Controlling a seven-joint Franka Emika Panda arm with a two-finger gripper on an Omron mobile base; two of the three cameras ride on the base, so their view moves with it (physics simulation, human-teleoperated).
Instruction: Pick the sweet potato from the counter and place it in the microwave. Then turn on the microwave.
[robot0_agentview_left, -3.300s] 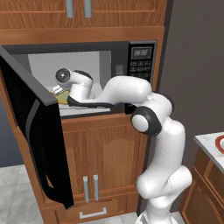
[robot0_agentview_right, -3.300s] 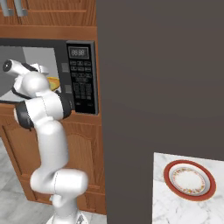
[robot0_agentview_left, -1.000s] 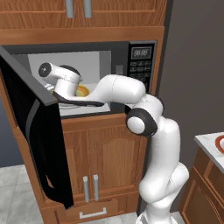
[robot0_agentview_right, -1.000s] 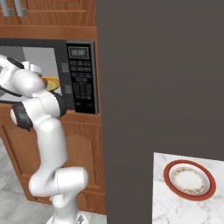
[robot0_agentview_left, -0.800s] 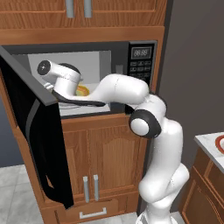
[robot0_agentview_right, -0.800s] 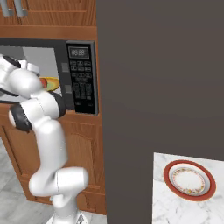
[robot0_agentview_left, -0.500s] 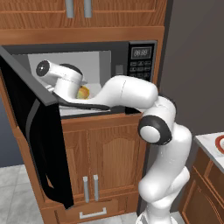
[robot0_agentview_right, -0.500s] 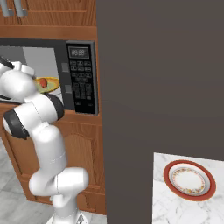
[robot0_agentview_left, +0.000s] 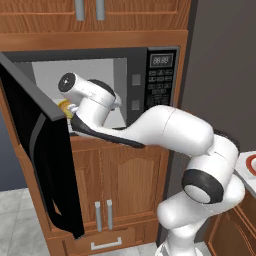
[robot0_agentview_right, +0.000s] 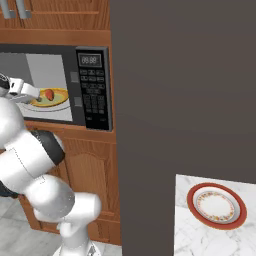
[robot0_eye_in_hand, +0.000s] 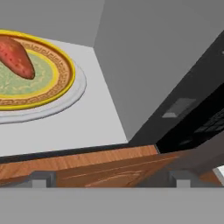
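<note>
**Sweet potato on the plate inside the open microwave**

Brown wooden cabinets frame the black built-in microwave (robot0_agentview_left: 100, 95), with cabinet doors above and below it and a tall dark grey panel to its right. Its dark glass door (robot0_agentview_left: 42, 150) hangs swung out to the left, leaving the light grey interior exposed. On the right side of the microwave sits the button keypad (robot0_agentview_right: 94, 97) with a small digital display (robot0_agentview_right: 90, 60) above it.

Inside the cavity, the sweet potato (robot0_eye_in_hand: 16, 57) lies on a round yellow-green plate (robot0_eye_in_hand: 48, 94), which rests on a pale turntable disc (robot0_eye_in_hand: 65, 103). From the right base view the reddish tuber (robot0_agentview_right: 49, 94) sits near the middle of the plate (robot0_agentview_right: 57, 101).

The white arm reaches up from the base to the front of the opening, its hand near the left part of the cavity. The gripper (robot0_eye_in_hand: 109, 179) is at the front lip of the microwave, just outside the floor of the cavity, with its two finger tips standing wide apart and nothing between them. The sweet potato is apart from the fingers, further inside.

Far to the right, a red-rimmed plate (robot0_agentview_right: 216, 206) sits on the speckled counter (robot0_agentview_right: 190, 235).
</note>
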